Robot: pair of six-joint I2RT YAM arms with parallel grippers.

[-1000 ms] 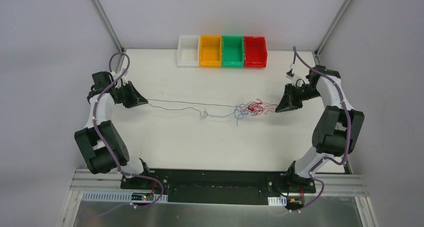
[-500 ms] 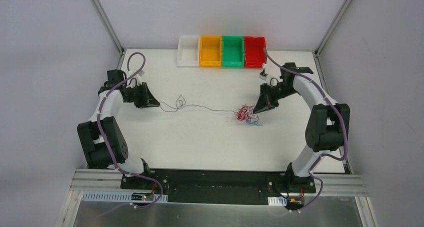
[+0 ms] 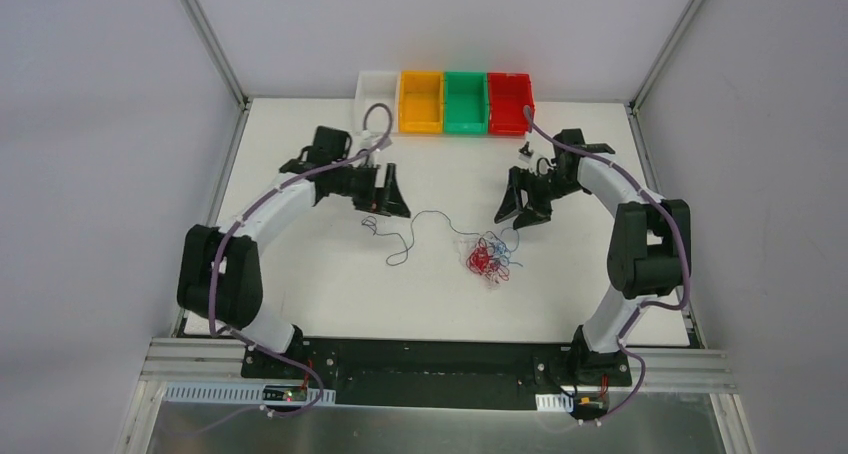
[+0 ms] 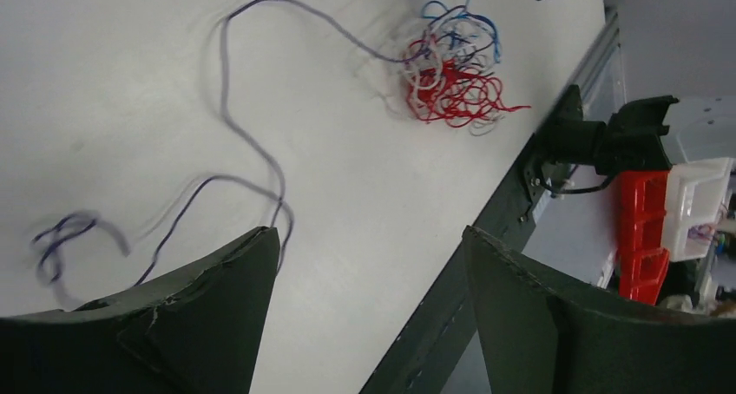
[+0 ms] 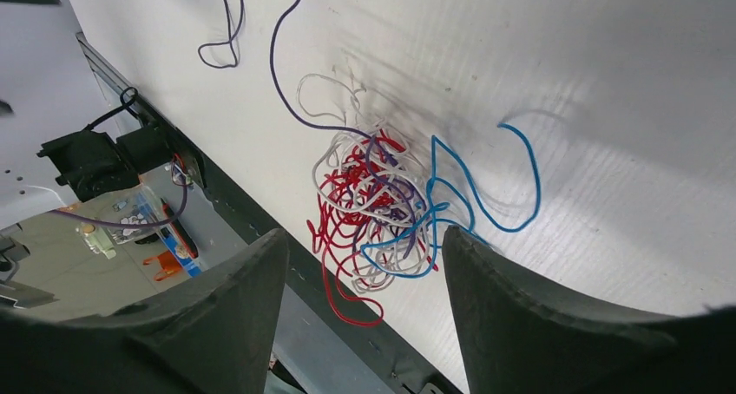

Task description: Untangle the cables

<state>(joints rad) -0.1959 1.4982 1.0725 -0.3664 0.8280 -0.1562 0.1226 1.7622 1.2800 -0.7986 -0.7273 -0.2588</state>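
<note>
- The left gripper is seen over the table, left of centre, with its jaws spread wide. In the left wrist view only bare table is found between the two dark fingers, and nothing is gripped. The tips do not touch the surface.
- A row of bins is set along the far edge. The white bin at its left end is partly covered by the purple cable of the left arm, and what the bins hold cannot be made out.
- A dark strand is laid loose on the table just in front of the left gripper and winds rightward into the knot. Its left end is smeared by blur in the left wrist view, so its colour and tip are hard to judge there.
- The cables are bunched in one knot on the table right of centre, between the two grippers and nearer the right one. Red, white and blue strands are wound together, and single crossings cannot be separated from above.
- In the right wrist view a blue loop is spread out from the knot's right side, flat on the table.
- The right gripper is held just behind the knot with its jaws wide apart. From its own camera the knot is framed in the gap below, ungripped.
</note>
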